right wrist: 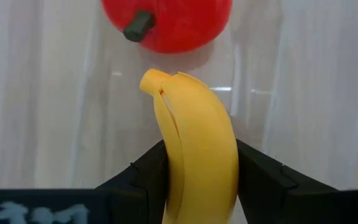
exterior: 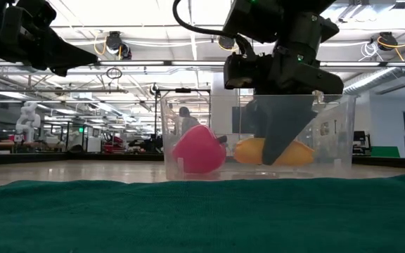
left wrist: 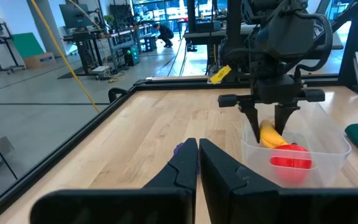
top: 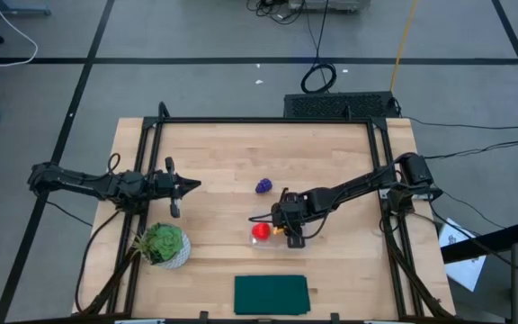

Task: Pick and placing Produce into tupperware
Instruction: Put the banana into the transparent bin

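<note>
1. High view: the red fruit (top: 261, 231) lies in the tub (top: 272, 232); the right gripper (top: 293, 236) reaches into it. The grapes (top: 264, 186) sit on the table (top: 223, 162), apart from the tub, so they look to be the piece left. The left gripper (top: 187, 186) waits near the plant (top: 161, 242). The banana is mostly hidden here.
2. Low view: fruit and banana (exterior: 269, 151) both sit low in the tub; a green mat (exterior: 202, 214) cuts off its base.
3. Left wrist view: left fingers (left wrist: 185, 168) together, empty; grapes mostly hidden behind them.
4. Right wrist view: right fingers (right wrist: 263, 171) clamped on the banana, not yet released.
</note>
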